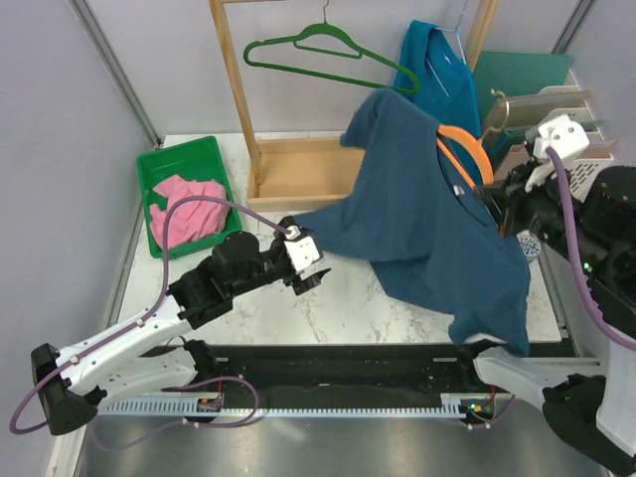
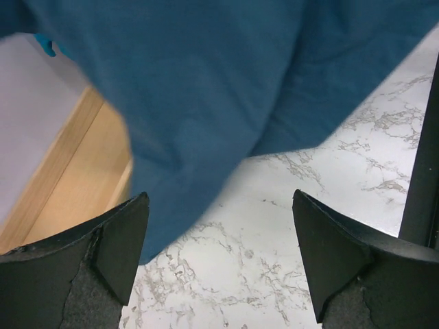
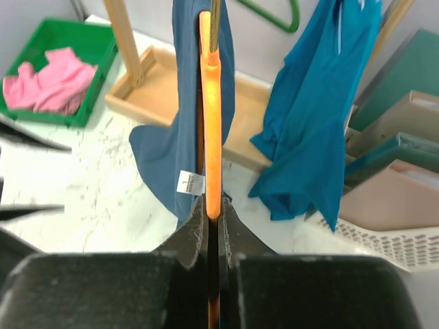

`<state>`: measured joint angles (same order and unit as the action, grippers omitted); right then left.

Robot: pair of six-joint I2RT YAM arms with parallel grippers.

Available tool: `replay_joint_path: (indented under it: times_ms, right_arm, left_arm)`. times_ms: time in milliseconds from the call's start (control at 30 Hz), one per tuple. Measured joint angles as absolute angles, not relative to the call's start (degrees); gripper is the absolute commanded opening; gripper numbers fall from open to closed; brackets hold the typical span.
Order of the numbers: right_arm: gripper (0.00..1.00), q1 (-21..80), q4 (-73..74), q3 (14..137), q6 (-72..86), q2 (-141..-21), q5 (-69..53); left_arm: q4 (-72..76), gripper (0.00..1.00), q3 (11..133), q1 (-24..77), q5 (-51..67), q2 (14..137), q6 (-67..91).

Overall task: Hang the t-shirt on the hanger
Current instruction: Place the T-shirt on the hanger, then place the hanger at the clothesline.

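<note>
**A:** Navy cloth, how far along is it getting?

**B:** Partway, I judge. The t-shirt is hanging off the hanger at three o'clock, with one orange arm showing through the collar and the far shoulder looking seated. The right gripper is clamping the hanger. The left gripper is standing with its jaws apart beside the shirt's eight-o'clock edge, gripping nothing.

**A:** Surroundings?

**B:** A marble table is carrying a wooden rack at twelve and a green tray at ten.

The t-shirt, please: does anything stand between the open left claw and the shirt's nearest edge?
Nothing visible does. The left claw is open, and the t-shirt is right ahead of it, with only bare table under the gap. The wooden rack base lies off to one side, clear of that path.
</note>
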<state>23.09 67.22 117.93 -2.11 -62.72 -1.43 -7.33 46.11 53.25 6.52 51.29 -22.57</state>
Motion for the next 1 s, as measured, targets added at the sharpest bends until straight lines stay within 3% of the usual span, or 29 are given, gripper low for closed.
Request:
replay_joint_path:
  times_ms: [267,600,867,1000]
  right_arm:
    - [0.00,21.82,72.03,107.18,-3.90,-58.13,1.89]
    - [0.00,21.39,64.49,114.93,-2.52,-81.14,13.17]
    - [0.00,17.61,61.89,116.16,-2.63,-87.61,18.22]
    - [0.00,16.12,61.63,122.69,-3.53,-91.72,16.73]
  left_arm:
    - [-7.66,0.99,46.22,53.10,5.52,51.59,-21.91]
    - [-12.58,0.99,51.33,52.42,2.96,53.19,-18.79]
    - [-14.98,0.99,51.33,51.59,2.61,50.52,-17.72]
    - [-15.20,0.99,51.33,51.44,2.61,49.89,-17.37]
